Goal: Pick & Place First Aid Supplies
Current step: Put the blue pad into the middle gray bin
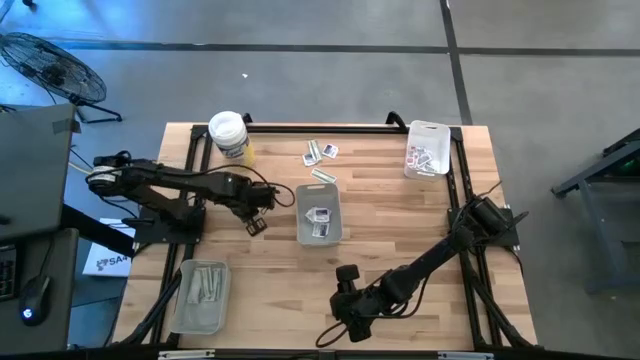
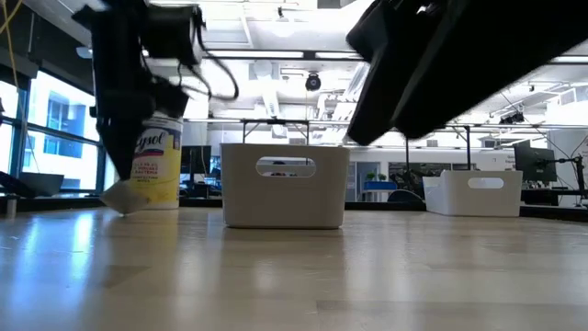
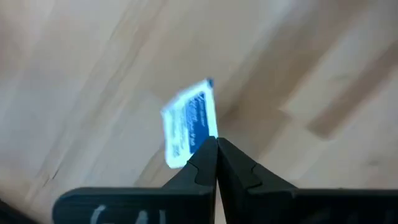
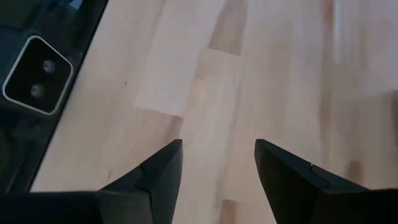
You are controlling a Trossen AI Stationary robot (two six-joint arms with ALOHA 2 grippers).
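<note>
The right gripper (image 1: 352, 322) waits at the near edge of the table (image 1: 400, 230), and its jaws stand partly open with nothing between them. Near the front left corner sits a clear tray (image 1: 198, 297) with pale strips (image 1: 207, 285) lying in it. A bit farther in, the left gripper (image 3: 216, 144) is over the left part of the table, beside the middle tray (image 1: 319, 214). Its jaws are closed tight on a small white packet with blue print (image 3: 189, 122). They pinch the packet by one edge, and the rest of it sticks out past the tips. In the low view the packet (image 2: 122, 196) hangs right down by the wood under that arm. The middle tray has a couple of white packets (image 1: 320, 222) inside it. Past that tray, some loose packets (image 1: 321, 152) lie on the bare wood, and one narrow strip (image 1: 322, 176) lies closer to the tray. A round tub with a white lid and yellow label (image 1: 229, 135) stands at the far left edge. At the far right corner a third tray (image 1: 428, 148) holds more packets with red and blue print (image 1: 419, 158).
</note>
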